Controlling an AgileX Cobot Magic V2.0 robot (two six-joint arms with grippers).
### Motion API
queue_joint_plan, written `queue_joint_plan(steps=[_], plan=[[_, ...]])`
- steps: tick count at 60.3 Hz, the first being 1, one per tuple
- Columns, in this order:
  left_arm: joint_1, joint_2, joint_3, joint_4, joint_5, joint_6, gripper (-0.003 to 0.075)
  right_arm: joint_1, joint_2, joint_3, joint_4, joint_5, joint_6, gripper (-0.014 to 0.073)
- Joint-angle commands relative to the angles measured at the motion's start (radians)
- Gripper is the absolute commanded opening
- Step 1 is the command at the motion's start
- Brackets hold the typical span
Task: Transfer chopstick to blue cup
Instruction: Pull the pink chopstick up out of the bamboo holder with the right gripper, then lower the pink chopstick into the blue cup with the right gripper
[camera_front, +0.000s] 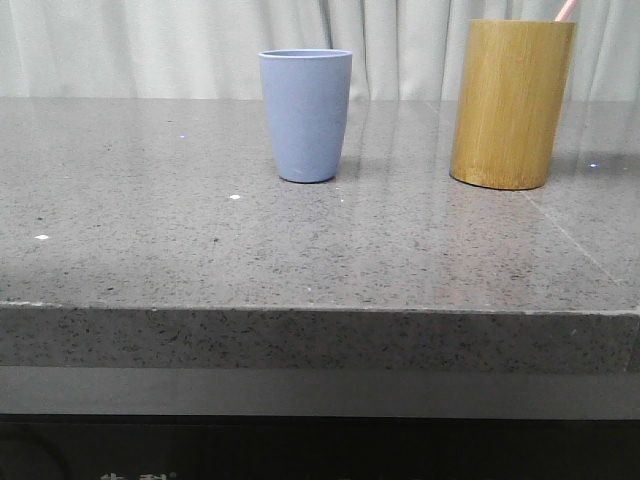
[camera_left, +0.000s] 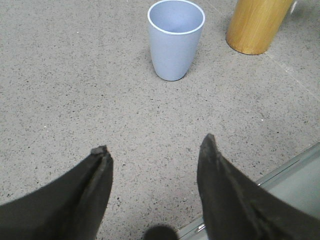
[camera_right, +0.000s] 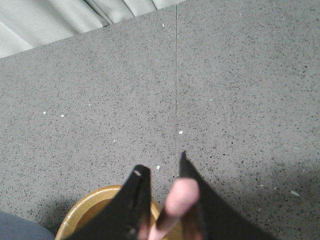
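Note:
The blue cup (camera_front: 306, 115) stands upright at mid-table and looks empty (camera_left: 175, 40). To its right is a taller bamboo holder (camera_front: 511, 104) with the pink chopstick tip (camera_front: 566, 10) poking above its rim. My right gripper (camera_right: 162, 162) hangs over that holder (camera_right: 82, 212). The chopstick (camera_right: 180, 197) rises between its fingers and leans on one, with a gap to the other. My left gripper (camera_left: 154, 144) is open and empty above bare table, short of the cup.
The grey speckled stone table (camera_front: 150, 200) has its front edge (camera_front: 320, 312) near the left gripper. A seam (camera_right: 176, 90) runs through the slab by the holder. Pale curtains (camera_front: 150, 45) hang behind the table.

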Motion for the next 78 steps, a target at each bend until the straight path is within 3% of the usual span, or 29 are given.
queue_joint_plan(steps=[1,13,29,42,61,78], plan=[[-0.007,0.0,-0.024,-0.009,-0.077,-0.001,0.0388,-0.001,-0.037,-0.048,0.02,-0.044,-0.01,0.0029],[-0.007,0.0,-0.024,-0.009,-0.077,-0.001,0.0388,-0.001,-0.038,-0.139,0.018,0.052,-0.117,-0.0048],[-0.007,0.0,-0.024,-0.009,-0.077,-0.001,0.0388,0.003,-0.038,-0.421,0.018,0.247,-0.274,-0.005],[-0.007,0.0,-0.024,-0.007,-0.077,-0.001,0.0388,0.088,-0.038,-0.62,0.016,0.291,-0.335,-0.005],[-0.007,0.0,-0.024,0.002,-0.077,-0.001,0.0388,0.355,0.02,-0.641,0.018,0.252,-0.417,-0.005],[-0.007,0.0,-0.024,0.002,-0.077,-0.001,0.0388,0.418,0.162,-0.641,0.019,0.207,-0.484,-0.005]])
